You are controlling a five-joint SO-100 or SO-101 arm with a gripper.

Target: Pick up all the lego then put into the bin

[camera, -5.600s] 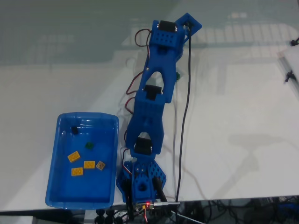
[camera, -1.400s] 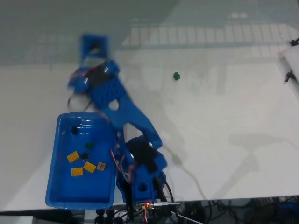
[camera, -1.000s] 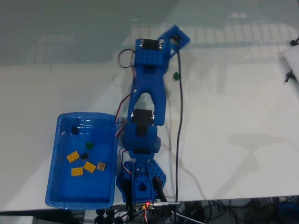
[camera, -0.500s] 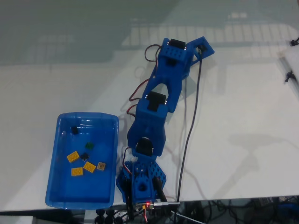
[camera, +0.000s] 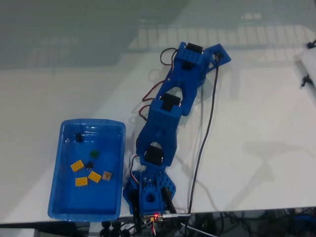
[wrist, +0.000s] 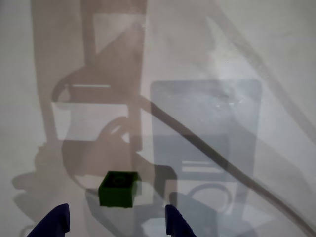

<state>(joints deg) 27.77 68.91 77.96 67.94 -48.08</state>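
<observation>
In the wrist view a dark green lego [wrist: 118,188] sits on the white table, just ahead of and between my two blue fingertips [wrist: 52,224]. My gripper [wrist: 114,226] is open around it without touching it. In the fixed view the arm reaches to the far right, with the gripper [camera: 220,53] at its tip and the green brick hidden beneath it. The blue bin [camera: 106,200] stands at the near left and holds several lego: yellow ones [camera: 77,165], a tan one [camera: 106,175], a green one [camera: 94,154] and black ones [camera: 78,137].
The arm's base [camera: 149,195] stands right of the bin at the table's front edge. A black cable [camera: 202,143] trails from the base along the arm's right side. Grey hardware [camera: 306,74] lies at the far right edge.
A black lego has joined the others in the bin. The arm swung from beyond the bin's far side out to the far right, and it now covers the green brick on the table.
</observation>
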